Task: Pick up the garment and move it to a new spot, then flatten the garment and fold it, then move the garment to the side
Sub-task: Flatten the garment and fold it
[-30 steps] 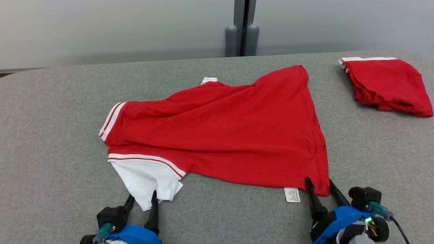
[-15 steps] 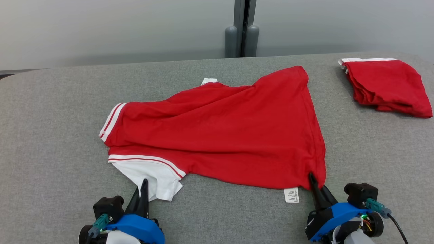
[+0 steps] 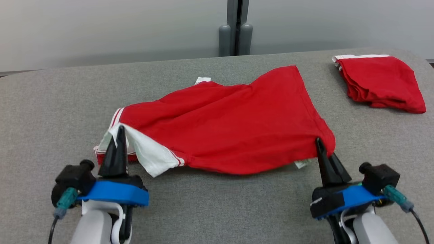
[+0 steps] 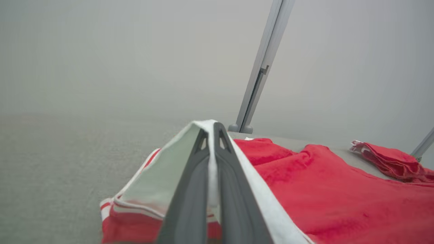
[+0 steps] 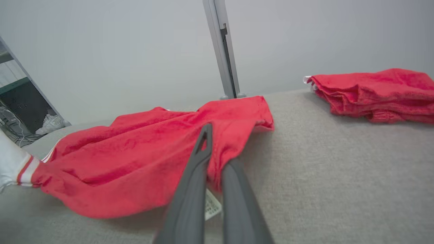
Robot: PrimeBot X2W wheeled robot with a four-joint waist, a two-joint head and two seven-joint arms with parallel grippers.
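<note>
- The left claw [image 3: 120, 131] is closed tight on the shirt [image 3: 230, 135] by its white sleeve, holding it up off the table [image 3: 217, 210].
- The right claw [image 3: 323, 150] is closed tight on the red hem corner.
- The shirt lies mid-table, near edge raised.

A: Lighting?
B: Bright, even, diffuse, from overhead; no glare; soft shadow beneath the garment [image 3: 234, 132] hem, toward 6 o'clock on the table [image 3: 217, 210].
A: Sharpness?
B: Crisp in head view. Left wrist view hazy, washed pale from 9 to 12 o'clock; fingers [image 4: 186, 203] soft at 6 o'clock.
</note>
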